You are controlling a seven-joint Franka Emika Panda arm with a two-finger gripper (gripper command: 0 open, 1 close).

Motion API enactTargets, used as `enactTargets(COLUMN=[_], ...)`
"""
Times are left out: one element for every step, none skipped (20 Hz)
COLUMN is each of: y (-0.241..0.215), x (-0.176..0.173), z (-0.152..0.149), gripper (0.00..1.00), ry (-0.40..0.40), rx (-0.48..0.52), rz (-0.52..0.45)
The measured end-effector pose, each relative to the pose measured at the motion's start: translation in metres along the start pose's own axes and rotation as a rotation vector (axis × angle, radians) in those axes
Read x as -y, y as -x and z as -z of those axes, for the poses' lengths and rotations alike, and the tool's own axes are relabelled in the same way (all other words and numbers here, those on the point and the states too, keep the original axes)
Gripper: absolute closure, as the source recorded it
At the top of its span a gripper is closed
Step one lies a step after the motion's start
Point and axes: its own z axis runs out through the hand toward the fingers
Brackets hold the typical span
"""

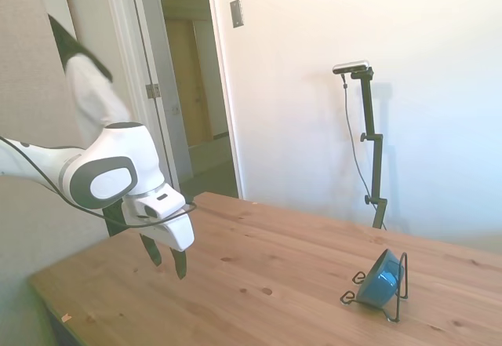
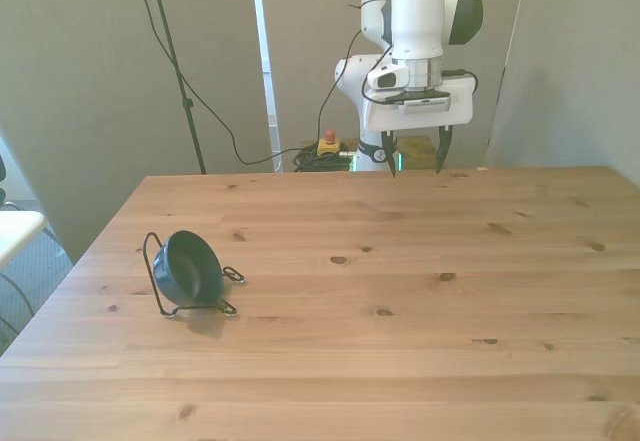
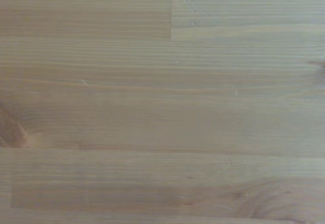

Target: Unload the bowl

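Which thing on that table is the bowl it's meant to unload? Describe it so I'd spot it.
Look at the wooden table, toward the front view's left. A thin black wire stand sits there, and the bowl leans on edge in it. It is small, round and glossy dark teal, the only coloured thing on the table.

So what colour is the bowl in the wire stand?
Dark teal-blue and glossy; the bowl shows best in the front view.

Bowl (image 2: 190, 264) tilted on edge in wire stand (image 2: 158, 279), on table (image 2: 420, 311) toward front view's left. End effector (image 2: 415, 162) hangs above table's far edge, well apart from bowl. Wrist view: table planks (image 3: 162, 107) only.
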Motion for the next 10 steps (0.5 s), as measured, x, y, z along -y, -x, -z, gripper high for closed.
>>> enactTargets(y=[0.000,-0.001,-0.004,-0.010,-0.017,-0.027,-0.039,-0.052,-0.067,-0.082], x=[0.000,0.000,-0.001,-0.003,-0.007,-0.014,-0.023,-0.034,-0.045,-0.056], z=[0.000,0.000,0.001,0.004,0.006,0.009,0.013,0.018,0.022,0.027], gripper=[0.00,0.00,0.00,0.00,0.00,0.00,0.00,0.00,0.00,0.00], ry=[-0.001,-0.005,-0.018,-0.028,-0.033,-0.037,-0.039,-0.038,-0.038,-0.038], rx=[0.000,-0.004,-0.021,-0.045,-0.070,-0.100,-0.125,-0.148,-0.163,-0.177], rz=[0.000,-0.002,-0.014,-0.033,-0.057,-0.085,-0.113,-0.144,-0.175,-0.207])
